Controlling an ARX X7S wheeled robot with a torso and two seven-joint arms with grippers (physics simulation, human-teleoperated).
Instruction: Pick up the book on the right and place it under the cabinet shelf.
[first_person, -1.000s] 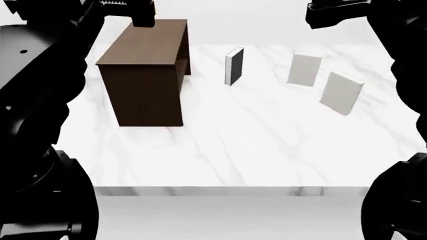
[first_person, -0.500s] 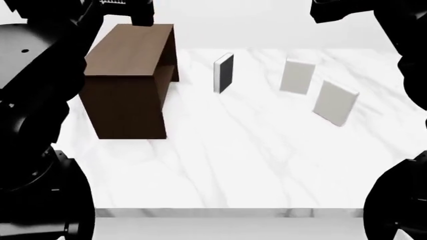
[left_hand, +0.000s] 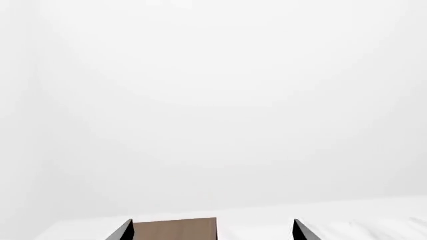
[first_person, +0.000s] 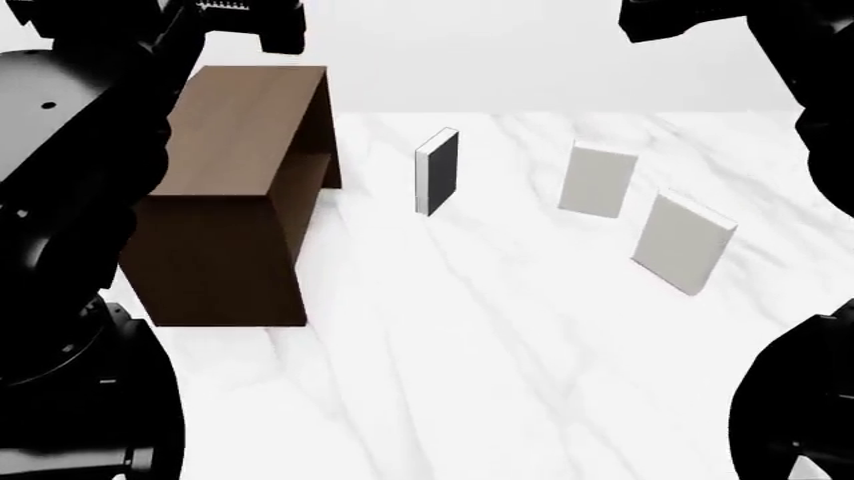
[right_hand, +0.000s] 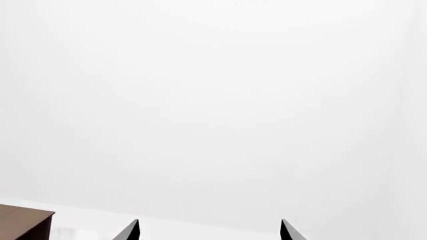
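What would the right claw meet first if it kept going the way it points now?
Nothing, as far as its wrist view shows: between the open right claw fingertips lies only blank white background. The cabinet sits well off to one side. Depth is unclear.

The book (first_person: 682, 243), plain pale grey-white, stands upright at the far right of the marble table, turned slightly. The cabinet shelf isn't visible; only its dark brown cabinet (first_person: 234, 190), far left.

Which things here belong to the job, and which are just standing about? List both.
Job: pale book on the right; cabinet, whose shelf is not visible; right gripper.
Just standing about: other pale book; black-covered book.
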